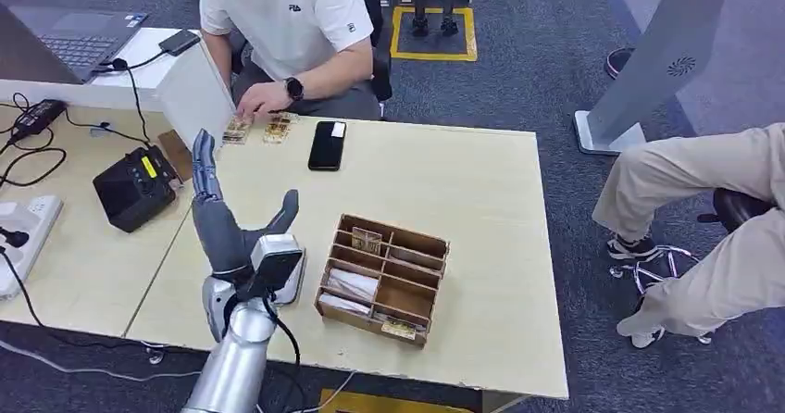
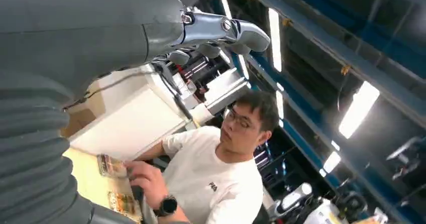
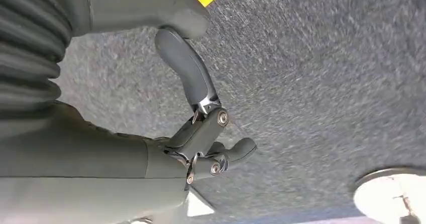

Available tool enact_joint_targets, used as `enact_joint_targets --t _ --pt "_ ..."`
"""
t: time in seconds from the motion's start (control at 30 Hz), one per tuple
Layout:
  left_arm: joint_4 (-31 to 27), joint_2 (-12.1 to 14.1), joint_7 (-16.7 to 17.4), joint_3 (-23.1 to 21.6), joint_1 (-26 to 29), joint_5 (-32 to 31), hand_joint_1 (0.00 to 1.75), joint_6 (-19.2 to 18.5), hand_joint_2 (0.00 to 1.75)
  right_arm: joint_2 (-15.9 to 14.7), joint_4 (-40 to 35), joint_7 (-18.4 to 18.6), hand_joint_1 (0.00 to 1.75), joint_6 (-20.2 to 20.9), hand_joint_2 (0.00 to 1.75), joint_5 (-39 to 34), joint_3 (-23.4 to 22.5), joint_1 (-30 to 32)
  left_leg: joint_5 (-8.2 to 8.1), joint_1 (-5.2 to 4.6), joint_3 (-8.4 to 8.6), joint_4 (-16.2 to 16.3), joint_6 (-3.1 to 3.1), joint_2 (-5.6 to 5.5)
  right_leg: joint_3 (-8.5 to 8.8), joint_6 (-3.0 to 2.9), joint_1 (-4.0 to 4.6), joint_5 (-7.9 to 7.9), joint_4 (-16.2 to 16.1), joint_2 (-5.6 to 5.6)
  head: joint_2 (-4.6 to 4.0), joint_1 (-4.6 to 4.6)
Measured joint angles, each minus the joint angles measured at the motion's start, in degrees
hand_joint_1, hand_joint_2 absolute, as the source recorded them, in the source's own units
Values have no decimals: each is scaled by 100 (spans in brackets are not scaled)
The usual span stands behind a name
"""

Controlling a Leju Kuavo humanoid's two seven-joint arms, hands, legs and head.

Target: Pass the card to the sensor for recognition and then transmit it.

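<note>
The left robot hand [image 1: 222, 219] stands upright above the counter [image 1: 481, 209], fingers straight and apart, thumb spread to the side, holding nothing. The right robot hand [image 3: 201, 128] hangs over grey carpet with nothing in it; its fingers are partly bent, and I cannot tell whether they count as apart or together.

No card is in either robot hand. Two small cards [image 1: 237, 131] lie on the counter beyond the left robot hand's fingertips, under the hand of a person [image 1: 287, 15] seated there. They look thin, flat and glossy, with brownish printed faces. More card-like pieces sit in a wooden tray [image 1: 370, 325] on the thumb side of that robot hand. Which of these is the task's card I cannot tell.

A black box [image 1: 134, 186] with a yellow panel, likely the sensor, sits on the far side from the thumb.

Risks, as I judge them: a card this thin and slick could slip from broad fingers, or be hard to lift off the flat counter; a handover could be mistimed; a sweep toward the box could snag its cables
</note>
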Motion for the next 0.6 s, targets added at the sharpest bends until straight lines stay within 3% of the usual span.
enact_joint_targets --t 0.27,0.6 --pt "-1217 61 -376 -2 728 496 0 -4 175 33 -297 83 0 0 175 -251 0 30 0 -1 0 -1 0 1 0 0 0 0 0 1 0 0" --pt "-1663 76 -380 0 1019 518 0 -7 175 48 -415 85 0 0 175 -249 0 33 0 -1 0 0 0 1 2 0 0 1 0 0 0 0"
